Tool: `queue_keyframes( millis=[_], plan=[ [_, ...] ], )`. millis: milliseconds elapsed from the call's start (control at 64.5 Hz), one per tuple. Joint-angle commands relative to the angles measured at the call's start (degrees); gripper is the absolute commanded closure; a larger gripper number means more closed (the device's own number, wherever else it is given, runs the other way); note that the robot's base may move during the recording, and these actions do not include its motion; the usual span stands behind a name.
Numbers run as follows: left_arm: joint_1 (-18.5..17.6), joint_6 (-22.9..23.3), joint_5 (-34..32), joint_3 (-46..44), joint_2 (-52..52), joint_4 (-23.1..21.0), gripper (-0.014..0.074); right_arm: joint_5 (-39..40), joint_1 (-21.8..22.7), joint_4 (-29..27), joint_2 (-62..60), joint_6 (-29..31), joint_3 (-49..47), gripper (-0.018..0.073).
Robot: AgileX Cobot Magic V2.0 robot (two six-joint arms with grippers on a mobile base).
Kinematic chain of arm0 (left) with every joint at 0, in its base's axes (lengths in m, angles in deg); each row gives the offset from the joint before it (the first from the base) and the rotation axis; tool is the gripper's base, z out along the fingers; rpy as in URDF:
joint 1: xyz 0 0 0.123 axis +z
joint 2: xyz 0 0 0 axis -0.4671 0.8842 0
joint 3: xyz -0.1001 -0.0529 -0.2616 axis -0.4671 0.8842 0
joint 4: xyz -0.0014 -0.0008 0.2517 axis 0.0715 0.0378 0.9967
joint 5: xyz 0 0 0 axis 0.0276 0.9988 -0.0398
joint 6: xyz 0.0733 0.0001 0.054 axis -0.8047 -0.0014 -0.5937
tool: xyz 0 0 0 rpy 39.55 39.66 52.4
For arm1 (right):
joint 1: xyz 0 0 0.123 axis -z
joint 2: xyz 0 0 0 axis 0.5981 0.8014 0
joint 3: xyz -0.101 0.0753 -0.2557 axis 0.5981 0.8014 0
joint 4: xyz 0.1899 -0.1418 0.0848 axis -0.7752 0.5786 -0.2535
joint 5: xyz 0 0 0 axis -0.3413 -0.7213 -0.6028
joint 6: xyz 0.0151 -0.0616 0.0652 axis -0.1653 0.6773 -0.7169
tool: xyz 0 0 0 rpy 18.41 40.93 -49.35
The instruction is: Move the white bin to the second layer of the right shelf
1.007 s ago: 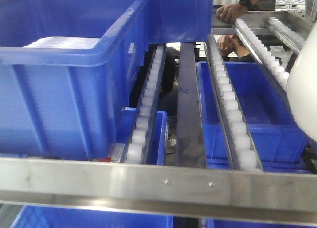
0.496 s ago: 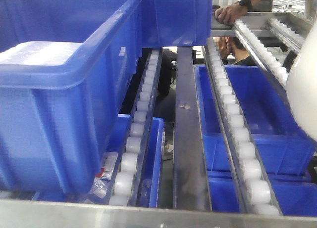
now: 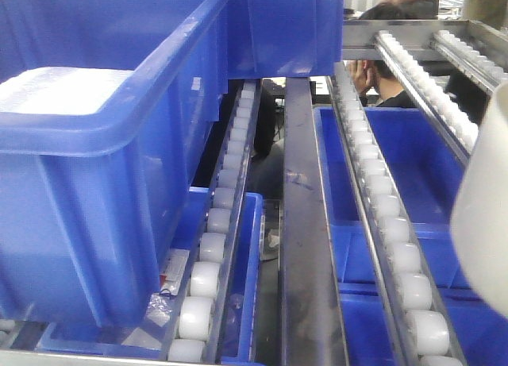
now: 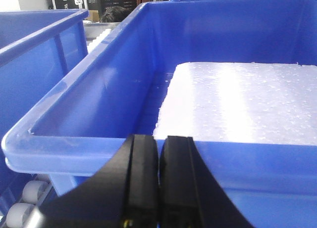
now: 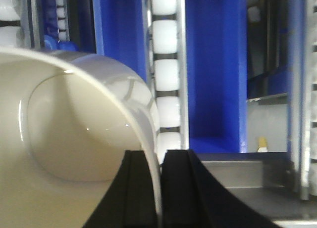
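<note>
Sloping rails of white rollers (image 3: 382, 209) are filling the front view, running between blue crates, and a big blue crate (image 3: 95, 136) is sitting at the frame's left with a white foam slab (image 4: 247, 99) inside. At the right edge the white bin (image 3: 486, 223) is hanging above the rollers. From the right wrist view, the right gripper (image 5: 151, 188) is pinching the bin's rim, fingers clamped on its thin wall. At the bottom of the left wrist view, the left gripper (image 4: 158, 183) is showing its fingers pressed together, holding nothing.

closed left hand (image 4: 158, 176) — before blue crate (image 4: 99, 154) holding white slab (image 4: 242, 99).
</note>
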Motion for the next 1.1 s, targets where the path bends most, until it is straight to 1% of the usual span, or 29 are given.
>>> queue_keyframes(
  millis=[0, 93, 139, 232, 279, 372, 589, 666, 728, 790, 837, 945, 1085],
  plan=[
    [-0.2, 0.1, -4.7, 2.1, -0.8, -0.3, 0.0512, 3.3, 0.2, -1.0, -0.3, 0.2, -1.6, 0.0480],
    [-0.2, 0.1, -4.7, 2.1, -0.8, -0.3, 0.0512, 4.1, 0.2, -1.0, -0.3, 0.2, -1.6, 0.0477],
    [-0.2, 0.1, -4.7, 2.1, -0.8, -0.3, 0.0512, 4.5, 0.2, -1.0, -0.3, 0.2, -1.6, 0.0458],
    [-0.2, 0.1, -4.7, 2.1, -0.8, -0.3, 0.0512, 5.3, 0.2, -1.0, -0.3, 0.3, -1.6, 0.0366],
    [-0.2, 0.1, -4.7, 2.1, -0.8, -0.3, 0.0512, 5.5, 0.2, -1.0, -0.3, 0.3, -1.6, 0.0304],
    [-0.2, 0.1, -4.7, 2.1, -0.8, -0.3, 0.0512, 5.5, 0.2, -1.0, -0.3, 0.3, -1.6, 0.0243],
    [-0.2, 0.1, -4.7, 2.1, -0.8, -0.3, 0.0512, 5.3, 0.2, -1.4, -0.3, 0.3, -1.6, 0.0229],
    [-0.2, 0.1, -4.7, 2.1, -0.8, -0.3, 0.0512, 5.1, 0.2, -2.3, -0.3, 0.3, -1.6, 0.0229],
    [-0.2, 0.1, -4.7, 2.1, -0.8, -0.3, 0.0512, 4.6, 0.2, -4.1, -0.3, 0.3, -1.6, 0.0226],
    [-0.2, 0.1, -4.7, 2.1, -0.8, -0.3, 0.0512, 4.2, 0.2, -5.9, -0.5, 0.4, -1.7, 0.0209],
    [-0.2, 0.1, -4.7, 2.1, -0.8, -0.3, 0.0512, 4.0, 0.2, -6.9, -0.5, 0.7, -1.7, 0.0176],
    [-0.2, 0.1, -4.7, 2.1, -0.8, -0.3, 0.0512, 2.5, 0.2, -7.4, -0.5, 1.1, -1.7, 0.0130],
    [-0.2, 0.1, -4.7, 2.1, -0.8, -0.3, 0.0512, 0.1, 0.2, -7.4, -1.2, 2.8, -1.7, 0.0133]
  ],
)
